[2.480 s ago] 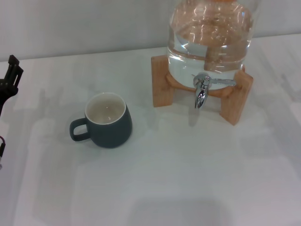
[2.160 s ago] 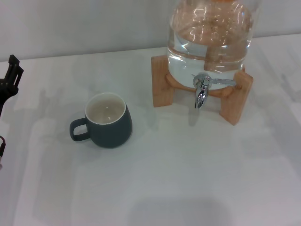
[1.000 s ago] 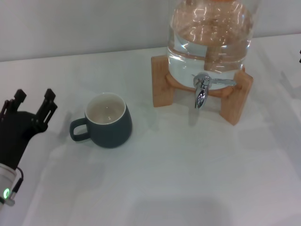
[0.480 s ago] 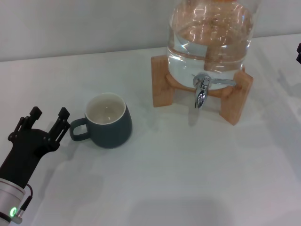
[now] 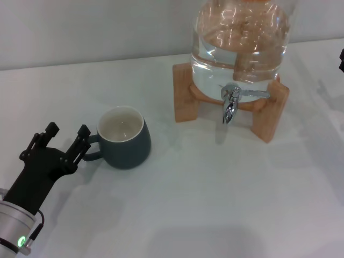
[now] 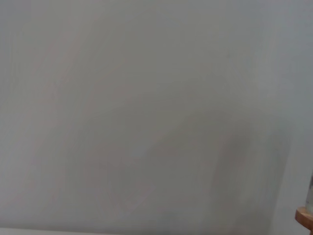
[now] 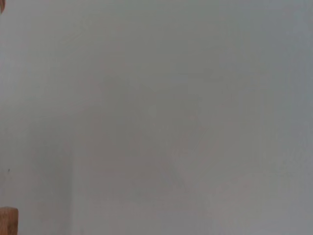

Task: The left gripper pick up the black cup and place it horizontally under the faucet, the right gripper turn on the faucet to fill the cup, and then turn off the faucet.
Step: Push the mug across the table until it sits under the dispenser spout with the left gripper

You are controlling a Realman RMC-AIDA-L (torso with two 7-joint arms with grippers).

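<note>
Landmark: the black cup stands upright on the white table, its handle turned to the robot's left.
Left gripper: the left gripper is just beside the cup's handle, on the cup's left; the fingers are spread wide and hold nothing; one fingertip is at the handle, contact I cannot tell.
Faucet: the faucet is well to the right of the cup and farther back, lever pointing right, on the glass jar with its wooden stand.
Right gripper: the right gripper is far right of the cup, only a black piece at the edge; its fingers I cannot tell.
</note>
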